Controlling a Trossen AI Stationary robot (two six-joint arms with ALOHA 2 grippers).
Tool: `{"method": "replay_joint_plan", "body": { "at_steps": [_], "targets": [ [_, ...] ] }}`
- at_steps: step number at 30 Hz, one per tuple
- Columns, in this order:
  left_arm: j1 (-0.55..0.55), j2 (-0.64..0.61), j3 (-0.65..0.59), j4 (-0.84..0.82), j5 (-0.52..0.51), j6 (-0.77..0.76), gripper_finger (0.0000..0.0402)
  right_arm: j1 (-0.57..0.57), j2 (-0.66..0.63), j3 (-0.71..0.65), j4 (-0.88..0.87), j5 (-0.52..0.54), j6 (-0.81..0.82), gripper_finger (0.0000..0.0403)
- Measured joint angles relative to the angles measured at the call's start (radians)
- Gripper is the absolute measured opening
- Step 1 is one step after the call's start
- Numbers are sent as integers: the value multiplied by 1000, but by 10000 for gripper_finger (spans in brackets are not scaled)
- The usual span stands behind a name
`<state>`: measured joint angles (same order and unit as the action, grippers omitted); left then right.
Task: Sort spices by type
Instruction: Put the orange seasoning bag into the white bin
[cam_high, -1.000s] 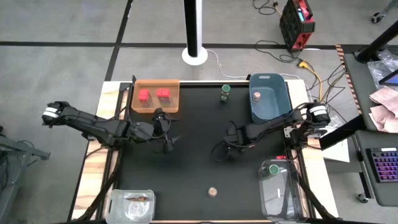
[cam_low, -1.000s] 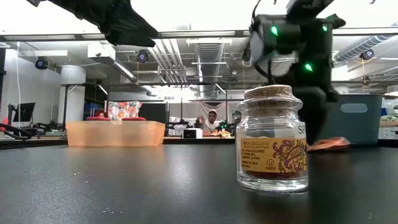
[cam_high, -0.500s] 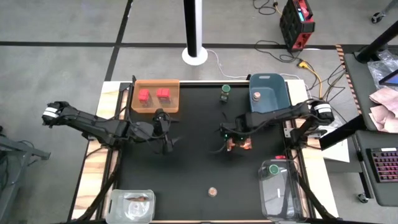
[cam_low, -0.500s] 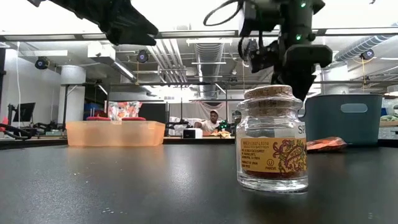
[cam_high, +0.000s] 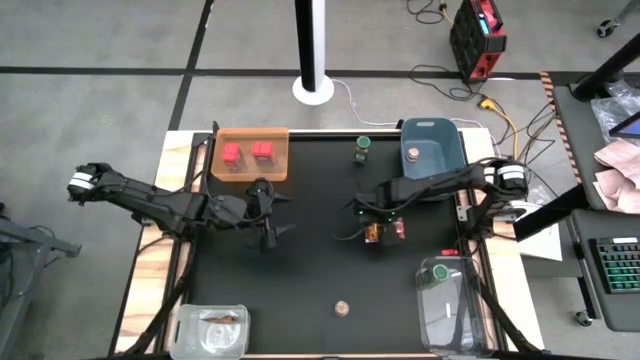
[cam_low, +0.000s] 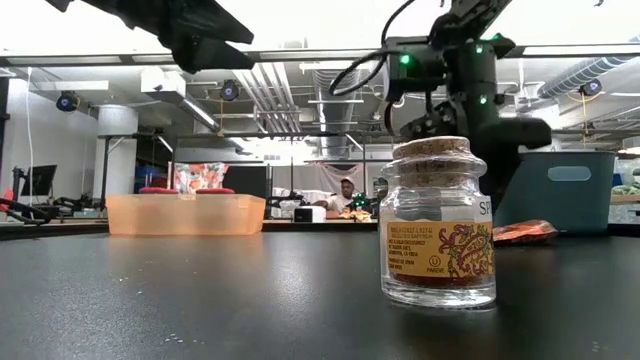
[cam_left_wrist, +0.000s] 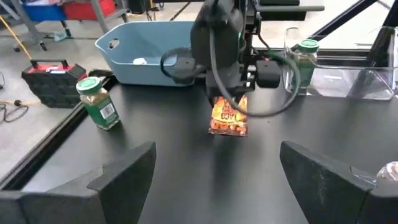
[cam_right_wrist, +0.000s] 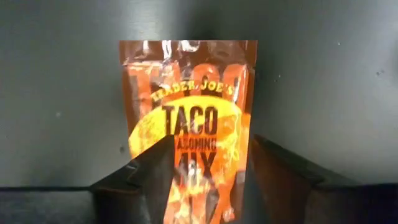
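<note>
An orange taco-seasoning packet (cam_right_wrist: 189, 118) lies flat on the black table right of centre (cam_high: 388, 232). My right gripper (cam_right_wrist: 211, 142) points down over it, open, with a finger at each long side. My left gripper (cam_left_wrist: 217, 149) hovers open left of centre (cam_high: 272, 225), holding nothing. Two red cube boxes (cam_high: 247, 153) sit in the orange tray. One green-capped jar (cam_high: 361, 150) stands at the far edge. Another green-capped jar (cam_high: 440, 272) is in the clear container at the near right. A cork-capped jar (cam_low: 440, 225) stands near the front. My right gripper comes at the packet from above, its fingers (cam_right_wrist: 152, 168) standing along the packet's two long sides near one end (cam_right_wrist: 205, 186). The packet lies flat on the table. Whether the fingers touch it, I cannot tell.
The blue tub (cam_high: 445, 175) at the far right holds a pink-capped jar (cam_high: 411, 153). A clear container (cam_high: 192, 335) at the near left holds a brownish packet (cam_high: 222, 318). The table's middle between the arms is bare.
My right gripper was low over the packet, rose clear of it, and has come down again above it. The packet has stayed where it lay.
</note>
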<state>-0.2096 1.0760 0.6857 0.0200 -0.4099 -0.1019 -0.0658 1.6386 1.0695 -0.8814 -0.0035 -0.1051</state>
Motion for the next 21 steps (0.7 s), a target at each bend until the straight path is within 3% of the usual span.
{"method": "replay_joint_plan", "body": {
  "at_steps": [6,11,15,21],
  "targets": [
    [0,0,0,8,0,10,327,-5,77,0,14,2,38,220],
    [0,0,0,10,1,11,327,-10,124,5,12,-15,46,205],
    [0,0,0,11,1,11,327,-9,133,9,15,-22,69,157],
    [0,0,0,11,1,11,327,-9,115,16,20,-53,105,39]
  ]
}}
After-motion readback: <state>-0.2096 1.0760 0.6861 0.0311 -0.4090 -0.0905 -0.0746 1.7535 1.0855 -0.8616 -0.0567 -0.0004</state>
